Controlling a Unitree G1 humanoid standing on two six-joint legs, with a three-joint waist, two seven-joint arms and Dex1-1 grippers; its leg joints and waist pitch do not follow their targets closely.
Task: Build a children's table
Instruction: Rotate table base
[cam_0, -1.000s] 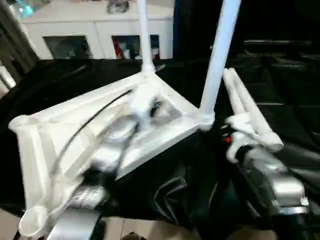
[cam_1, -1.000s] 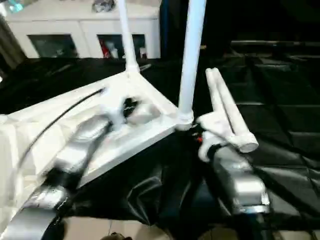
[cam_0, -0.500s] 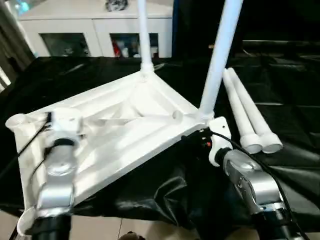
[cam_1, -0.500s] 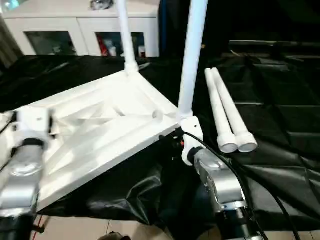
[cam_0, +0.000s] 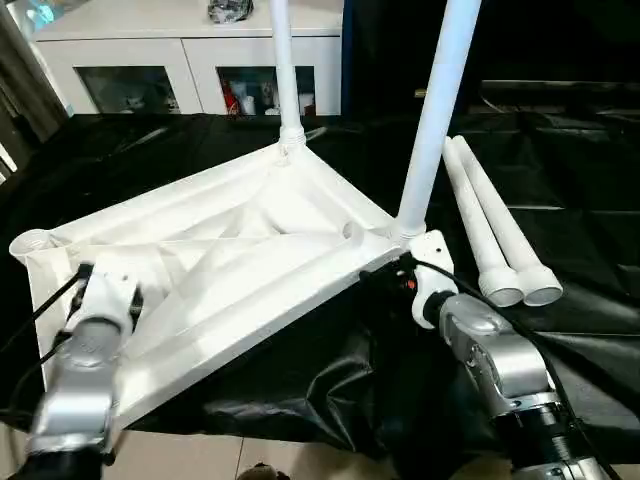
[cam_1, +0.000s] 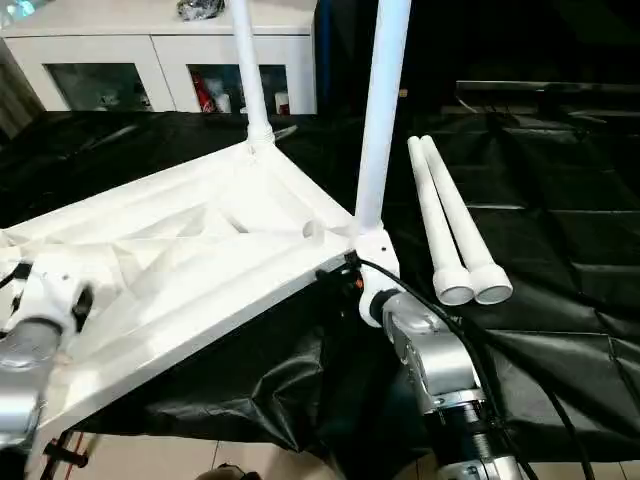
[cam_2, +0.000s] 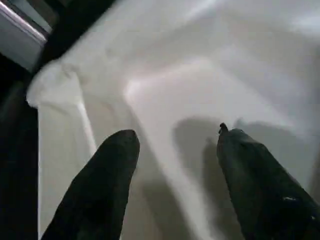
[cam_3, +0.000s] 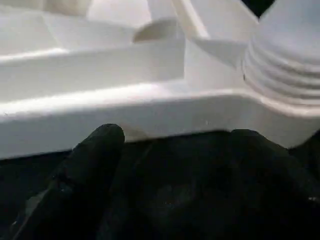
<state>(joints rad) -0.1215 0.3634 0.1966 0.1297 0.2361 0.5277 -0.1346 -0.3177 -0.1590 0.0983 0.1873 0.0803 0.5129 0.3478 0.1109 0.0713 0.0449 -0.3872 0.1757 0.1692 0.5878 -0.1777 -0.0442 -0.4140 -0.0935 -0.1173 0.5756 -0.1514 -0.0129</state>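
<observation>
So we've got the white tabletop (cam_0: 230, 260) lying ribbed side up on the black-draped table (cam_0: 580, 200), with two legs already standing in its sockets: one leg (cam_0: 283, 70) at the tabletop's far corner and another leg (cam_0: 436, 110) at its right corner. The two loose legs (cam_0: 490, 225) lie side by side on the cloth just right of the tabletop, touching each other. Our left gripper (cam_2: 175, 165) hangs over the tabletop's ribs near its near-left end, fingers (cam_2: 105, 185) apart with nothing between them. Our right gripper (cam_3: 175, 165) sits at the tabletop's near-right edge, just beside the socket holding the right corner leg; its fingers (cam_3: 85, 175) are spread too, black cloth showing between them, and they aren't clamped on anything. Beyond the tabletop, past the table's far edge, stands a white cabinet (cam_0: 190, 55) with glass doors.
</observation>
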